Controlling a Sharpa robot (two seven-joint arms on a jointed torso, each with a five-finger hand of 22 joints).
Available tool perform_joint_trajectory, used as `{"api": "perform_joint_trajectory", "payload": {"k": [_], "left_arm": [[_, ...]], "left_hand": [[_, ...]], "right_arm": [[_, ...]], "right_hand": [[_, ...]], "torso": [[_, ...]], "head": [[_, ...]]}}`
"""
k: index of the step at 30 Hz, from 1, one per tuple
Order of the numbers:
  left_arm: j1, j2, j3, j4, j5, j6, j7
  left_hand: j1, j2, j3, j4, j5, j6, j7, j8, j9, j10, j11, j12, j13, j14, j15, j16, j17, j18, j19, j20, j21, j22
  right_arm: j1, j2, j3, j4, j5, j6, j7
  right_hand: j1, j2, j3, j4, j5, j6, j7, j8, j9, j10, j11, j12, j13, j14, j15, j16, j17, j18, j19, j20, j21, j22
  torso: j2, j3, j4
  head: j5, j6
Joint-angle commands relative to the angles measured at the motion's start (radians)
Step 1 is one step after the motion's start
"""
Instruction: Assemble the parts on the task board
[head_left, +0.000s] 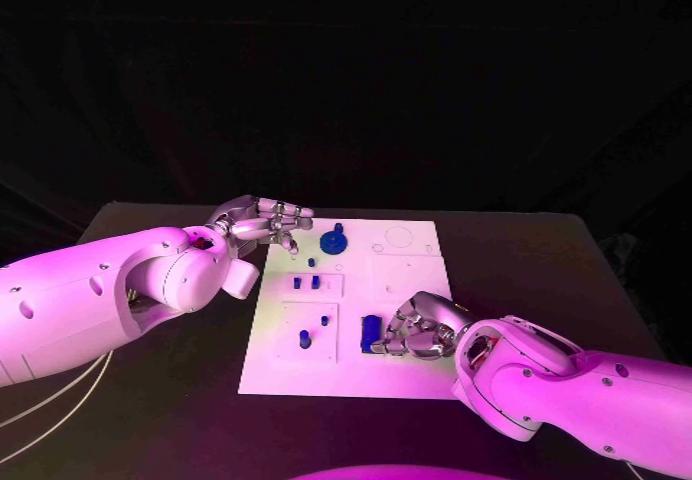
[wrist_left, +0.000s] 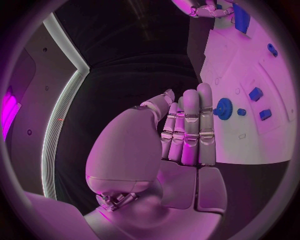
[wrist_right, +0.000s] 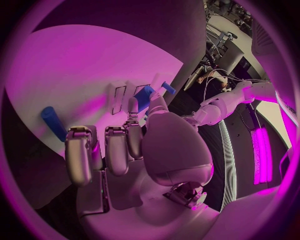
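The white task board (head_left: 411, 270) lies in the middle of the table. A blue gear (head_left: 335, 240) sits near its far edge, and several small blue pegs (head_left: 304, 283) stand in its left half. My left hand (head_left: 260, 222) hovers over the board's far left corner, its fingers (wrist_left: 190, 125) straight and together just short of the gear (wrist_left: 224, 107), holding nothing. My right hand (head_left: 415, 328) is at the board's near edge. Its thumb and a finger pinch an upright blue block (head_left: 371, 330), which the right wrist view shows between their tips (wrist_right: 145, 96).
A blue peg (head_left: 306, 339) and a smaller one (head_left: 325, 320) stand left of the right hand. The larger peg stands on the board beyond the right hand's curled fingers. Black table surrounds the board on all sides.
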Motion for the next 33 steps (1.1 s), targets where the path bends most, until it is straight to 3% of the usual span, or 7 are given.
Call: {"api": "perform_joint_trajectory", "payload": {"k": [1,8,18,26,33], "left_arm": [[0.001,0.001,0.001,0.002,0.003,0.012,0.008],[0.001,-0.001,0.001,0.001,0.003,0.014,0.006],[0.000,-0.005,0.001,0.001,0.003,0.017,0.004],[0.000,-0.008,0.000,0.001,0.003,0.018,0.003],[0.000,-0.011,0.000,0.002,0.003,0.018,0.003]], "left_hand": [[-0.008,0.006,-0.006,0.003,0.003,-0.008,0.001,0.004,-0.002,-0.007,0.001,0.007,0.001,-0.007,0.003,-0.003,-0.001,0.014,0.005,0.003,-0.005,-0.001],[-0.008,0.006,-0.006,0.003,0.003,-0.008,0.001,0.004,-0.002,-0.007,0.001,0.007,0.001,-0.007,0.003,-0.003,-0.001,0.014,0.005,0.003,-0.005,-0.001],[-0.007,0.008,-0.005,0.003,0.003,-0.009,0.001,0.005,-0.002,-0.008,0.001,0.009,0.002,-0.008,0.003,-0.003,-0.002,0.014,0.005,0.004,-0.006,-0.002],[-0.007,0.008,-0.005,0.003,0.003,-0.009,0.001,0.005,-0.002,-0.008,0.001,0.009,0.002,-0.008,0.003,-0.003,-0.002,0.014,0.005,0.004,-0.006,-0.002],[-0.006,0.008,-0.005,0.002,0.003,-0.009,0.001,0.005,-0.002,-0.009,0.001,0.009,0.002,-0.008,0.003,-0.003,-0.002,0.014,0.005,0.004,-0.006,-0.002]], "right_arm": [[-0.002,0.002,0.000,-0.008,-0.020,0.013,0.005],[-0.003,-0.005,0.000,-0.012,-0.015,0.030,0.038],[-0.003,-0.023,0.001,-0.003,-0.015,0.046,0.050],[-0.003,-0.026,0.001,0.008,0.001,0.072,0.071],[-0.003,-0.040,0.001,0.014,-0.006,0.072,0.071]], "right_hand": [[0.008,0.015,0.002,0.001,0.009,-0.001,-0.009,0.008,0.003,0.010,-0.012,0.000,0.039,0.067,-0.009,0.006,0.081,-0.007,0.078,-0.008,0.001,0.244],[0.026,0.017,0.004,-0.005,0.035,-0.006,-0.011,0.012,0.011,0.012,-0.015,0.002,0.042,0.067,-0.011,0.006,0.081,-0.006,0.077,-0.011,-0.001,0.243],[0.031,0.015,0.004,-0.007,0.039,-0.007,-0.012,0.014,0.013,0.012,-0.016,0.002,0.043,0.067,-0.012,0.006,0.081,-0.007,0.078,-0.011,0.001,0.244],[0.007,-0.011,-0.028,0.008,-0.017,-0.014,-0.005,0.019,0.024,0.007,-0.010,-0.008,0.037,0.066,-0.008,0.003,0.077,-0.005,0.075,-0.010,-0.007,0.241],[0.006,-0.014,-0.034,0.011,-0.036,-0.015,-0.005,0.022,0.029,0.008,-0.009,-0.005,0.039,0.066,-0.007,0.004,0.078,-0.005,0.075,-0.009,-0.005,0.242]], "torso": [[0.001,-0.0006,-0.0004],[0.001,0.0005,-0.0008],[0.001,0.0007,-0.0012],[0.001,-0.0005,0.0001],[0.001,-0.0007,0.0001]], "head": [[0.000,-0.003],[-0.004,-0.004],[-0.004,-0.006],[-0.010,-0.011],[-0.009,-0.014]]}}
